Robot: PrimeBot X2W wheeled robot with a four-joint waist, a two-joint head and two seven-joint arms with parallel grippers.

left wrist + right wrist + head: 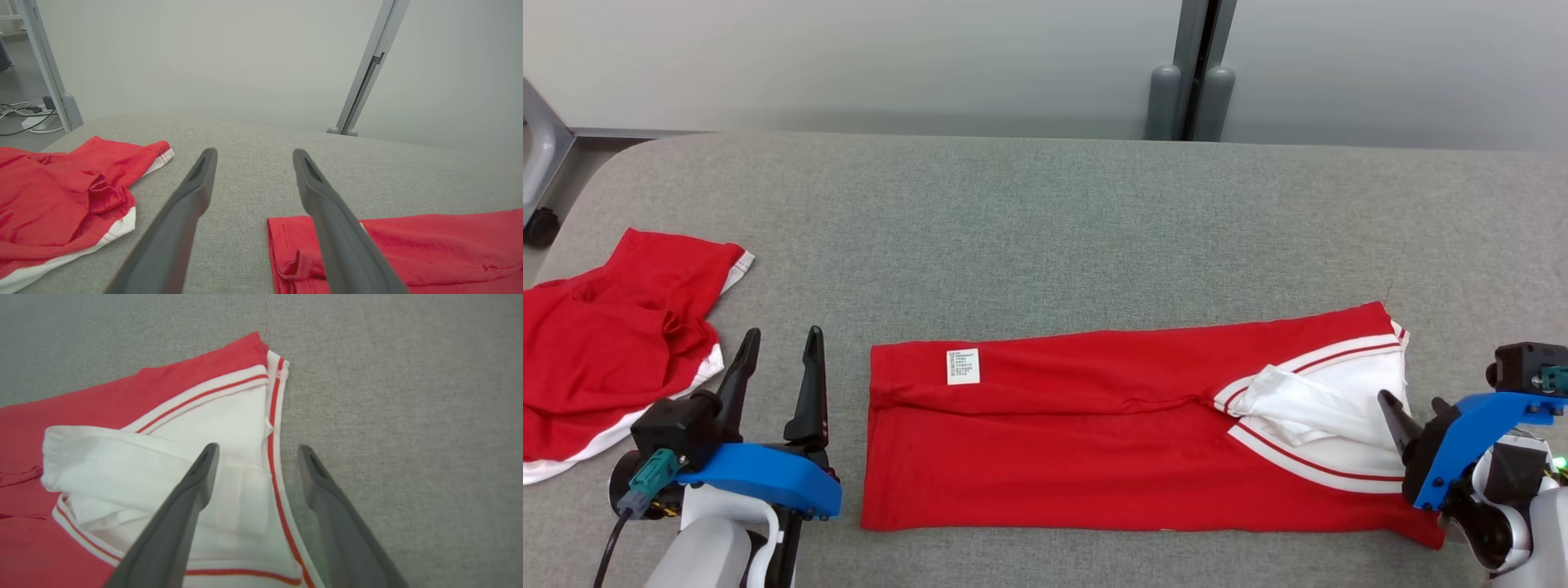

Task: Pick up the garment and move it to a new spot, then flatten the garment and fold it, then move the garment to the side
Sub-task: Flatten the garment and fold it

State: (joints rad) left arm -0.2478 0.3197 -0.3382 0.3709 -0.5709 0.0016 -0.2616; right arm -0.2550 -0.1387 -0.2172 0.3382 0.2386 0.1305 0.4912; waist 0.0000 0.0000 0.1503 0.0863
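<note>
While poised over the grey tabletop (1045,212), holds the left gripper (784,331) just left of the garment (1094,441), jaws spread wide with nothing between them. Has the garment folded into a long red band across the near middle, white-trimmed end to the right. Holds the right gripper (1411,400) at that end, jaws equally wide, gripping nothing: one finger (179,522) above white cloth, the other above bare tabletop. Shows another red garment (613,351) crumpled at far left.

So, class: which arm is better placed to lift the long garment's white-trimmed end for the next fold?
Right. The open right gripper hangs over the white-trimmed end of the folded garment; the open left gripper stands beside its opposite, red end.
</note>
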